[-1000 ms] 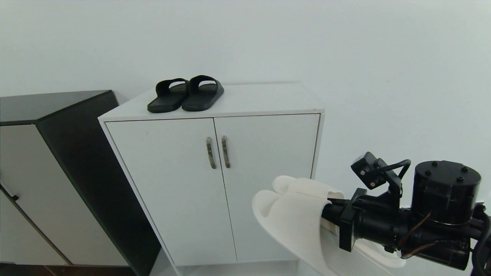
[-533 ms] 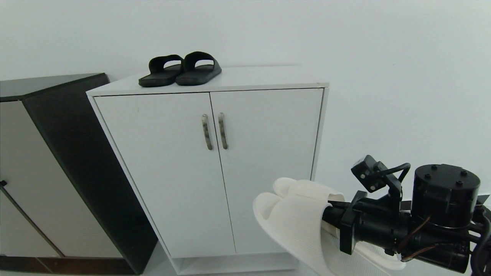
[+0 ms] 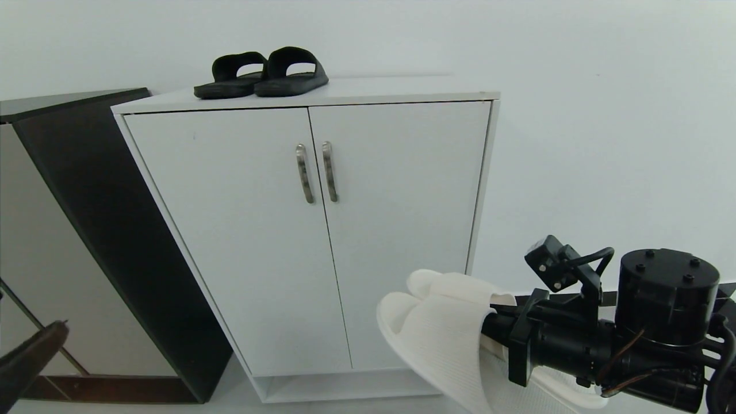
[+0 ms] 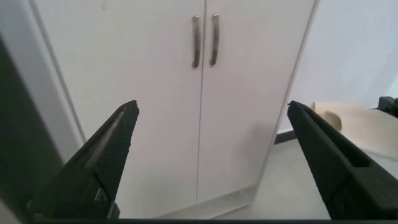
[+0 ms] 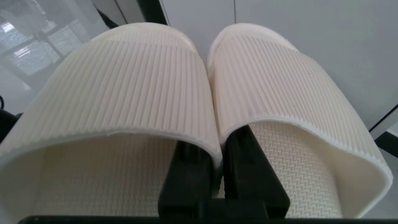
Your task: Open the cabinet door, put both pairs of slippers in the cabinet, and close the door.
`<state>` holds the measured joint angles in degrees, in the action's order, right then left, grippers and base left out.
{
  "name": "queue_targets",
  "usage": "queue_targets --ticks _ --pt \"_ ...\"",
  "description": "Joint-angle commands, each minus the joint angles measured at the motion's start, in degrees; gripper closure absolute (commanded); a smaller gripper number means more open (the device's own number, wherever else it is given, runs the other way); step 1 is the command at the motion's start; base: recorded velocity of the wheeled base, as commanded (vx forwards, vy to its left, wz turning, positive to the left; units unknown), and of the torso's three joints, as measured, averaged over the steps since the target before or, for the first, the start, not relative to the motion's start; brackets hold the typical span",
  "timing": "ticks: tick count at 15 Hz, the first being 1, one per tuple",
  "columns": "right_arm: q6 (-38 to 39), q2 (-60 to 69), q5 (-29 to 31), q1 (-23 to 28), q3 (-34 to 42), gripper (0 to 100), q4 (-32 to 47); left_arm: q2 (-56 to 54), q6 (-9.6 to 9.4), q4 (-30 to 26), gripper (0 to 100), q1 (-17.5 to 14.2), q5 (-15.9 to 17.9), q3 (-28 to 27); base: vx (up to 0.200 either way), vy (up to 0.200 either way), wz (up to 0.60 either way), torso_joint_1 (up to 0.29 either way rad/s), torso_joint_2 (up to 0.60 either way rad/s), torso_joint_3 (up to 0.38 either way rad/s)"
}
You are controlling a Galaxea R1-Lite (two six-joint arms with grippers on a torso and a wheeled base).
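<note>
A white two-door cabinet stands with both doors shut, its two metal handles side by side at the middle. A pair of black slippers rests on its top at the left. My right gripper is low, in front of the right door, shut on a pair of white ribbed slippers; in the right wrist view its fingers pinch the two inner edges of the white slippers together. My left gripper is open, facing the cabinet doors below the handles.
A black-sided cabinet stands close against the white cabinet's left side. A plain white wall runs behind and to the right. Pale floor lies in front of the cabinet base.
The head view has dropped lower, so the cabinet sits higher in the picture. The left arm's tip has come into the picture's lower left corner. The right gripper keeps the white slippers.
</note>
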<state>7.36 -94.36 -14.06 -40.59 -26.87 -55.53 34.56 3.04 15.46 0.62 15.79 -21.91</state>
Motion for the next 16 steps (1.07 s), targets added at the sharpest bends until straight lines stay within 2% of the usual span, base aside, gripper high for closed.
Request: queue_targets --ticks 1,2,4,6,7,8,9,10,11,12,14,16 --pt "0.0 0.0 -0.1 0.0 0.1 100 0.0 15.5 -1.19 4.7 0 0.2 3.1 -5.5 0.0 0.0 0.0 0.0 0.0 0.0" --pt "0.0 -0.1 -0.1 0.0 0.1 100 0.0 18.2 -1.19 6.3 0 0.7 3.2 -6.5 0.0 0.0 0.0 0.0 0.0 0.0" --pt "0.0 -0.2 -0.1 0.0 0.1 100 0.0 27.6 -0.93 15.1 0 3.9 3.1 -8.3 0.0 0.0 0.0 0.0 0.0 0.0" --pt "-0.1 -0.4 -0.1 -0.2 0.1 100 0.0 35.8 -0.31 23.2 0 8.7 2.8 -10.0 0.0 0.0 0.0 0.0 0.0 0.0" --pt "-0.1 -0.4 0.0 -0.5 0.1 100 0.0 37.9 0.66 25.2 0 11.0 2.8 -11.1 0.0 0.0 0.0 0.0 0.0 0.0" --pt "-0.1 -0.3 0.0 -0.5 0.1 100 0.0 39.8 2.33 25.5 0 14.5 2.6 -13.9 0.0 0.0 0.0 0.0 0.0 0.0" --pt "-0.1 -0.3 0.0 -0.5 0.1 100 0.0 41.1 5.93 24.6 0 18.2 2.9 -17.1 0.0 0.0 0.0 0.0 0.0 0.0" --pt "-0.1 -0.3 0.0 -0.5 0.2 100 0.0 42.3 8.57 22.3 0 20.1 3.2 -20.3 0.0 0.0 0.0 0.0 0.0 0.0" --pt "-0.1 -0.2 -0.1 -0.5 0.6 100 0.0 42.9 10.85 19.1 0 22.0 5.0 -23.3 0.0 0.0 0.0 0.0 0.0 0.0" --pt "-0.1 -0.2 -0.1 -0.6 0.5 100 -0.1 42.9 12.78 16.8 0 22.9 9.7 -24.5 0.0 0.0 0.0 0.0 0.0 0.0" --pt "-0.1 -0.2 -0.1 -1.1 0.9 100 -1.2 44.0 13.31 15.1 0 22.3 20.1 -26.3 0.0 0.0 0.0 0.0 0.0 0.0" --pt "-0.1 -0.3 -0.1 -1.2 1.1 100 -1.9 47.1 13.31 14.8 0 19.3 25.7 -29.5 0.0 0.0 0.0 0.0 0.0 0.0"
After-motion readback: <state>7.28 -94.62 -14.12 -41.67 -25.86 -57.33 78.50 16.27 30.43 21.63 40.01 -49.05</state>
